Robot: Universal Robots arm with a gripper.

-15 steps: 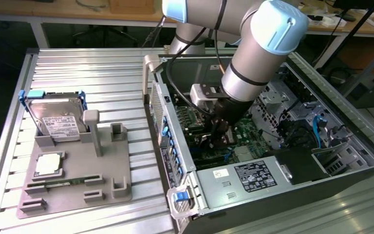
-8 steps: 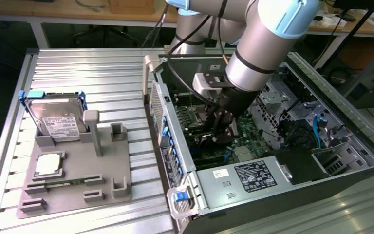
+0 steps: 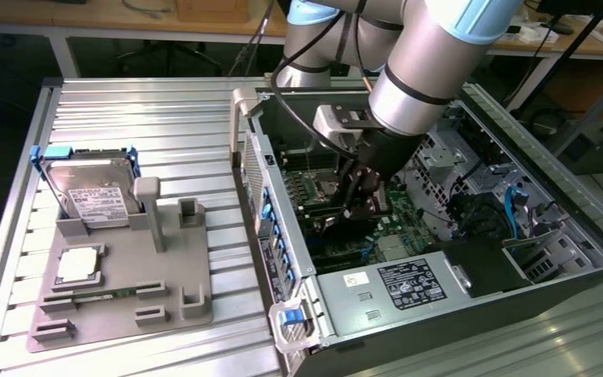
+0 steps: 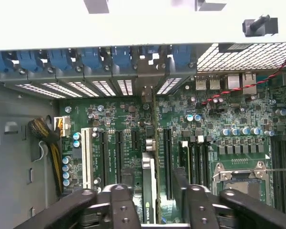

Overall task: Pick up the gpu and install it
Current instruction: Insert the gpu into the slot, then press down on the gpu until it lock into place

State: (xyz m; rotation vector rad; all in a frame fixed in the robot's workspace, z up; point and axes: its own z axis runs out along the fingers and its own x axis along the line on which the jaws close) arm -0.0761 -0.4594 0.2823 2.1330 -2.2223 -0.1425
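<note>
I found the gripper [image 3: 359,206] lowered inside the open computer case [image 3: 553,196], directly above the motherboard [image 4: 229,114]. In the wrist view its two black fingers [image 4: 121,207] stood on either side of the gpu [image 4: 149,191], closing but not yet holding it. The card stood upright on edge, its length running toward the rear slot brackets, with its far end stopping short of the blue-clipped bracket row [image 4: 109,59]. It sat in line with the black expansion slots; I could not tell whether it was fully seated. In the exterior view, the case lay on its side on the ribbed metal tabletop [image 3: 144,118]. Toward the exterior view's left, well apart from the case, the grey parts fixture [image 3: 176,259] carried a hard drive [image 3: 92,192] and a processor [image 3: 79,265].
</note>
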